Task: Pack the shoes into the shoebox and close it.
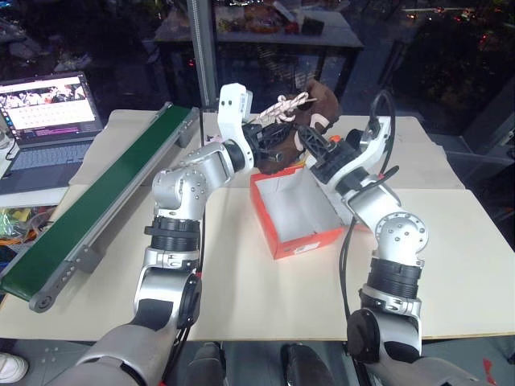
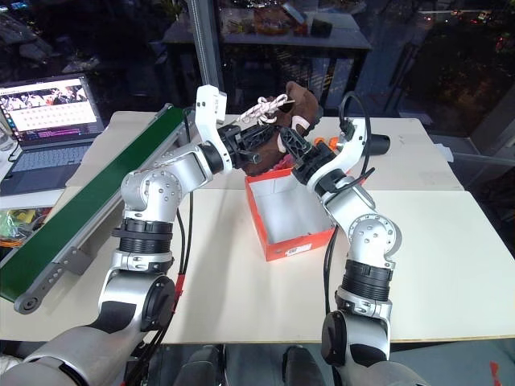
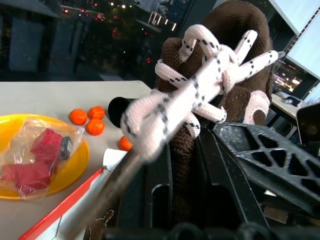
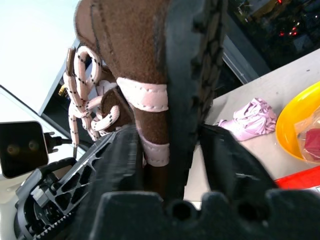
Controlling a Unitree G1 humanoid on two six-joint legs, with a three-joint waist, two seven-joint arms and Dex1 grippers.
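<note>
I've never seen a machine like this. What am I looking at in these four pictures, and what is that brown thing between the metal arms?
This is a two-armed humanoid robot. The two wide pictures come from cameras in its head, looking down over its arms; the two close-ups come from cameras on its wrists. Both the left gripper and the right gripper, each with two black fingers, clamp one dark brown fuzzy shoe with cream laces, lifted above the open red-orange cardboard shoebox with a white inside. The box rests on a pale table. Also there: a long green conveyor belt, an open laptop, a yellow bowl holding bagged red blocks, small orange balls and a pink plush bundle.
</note>
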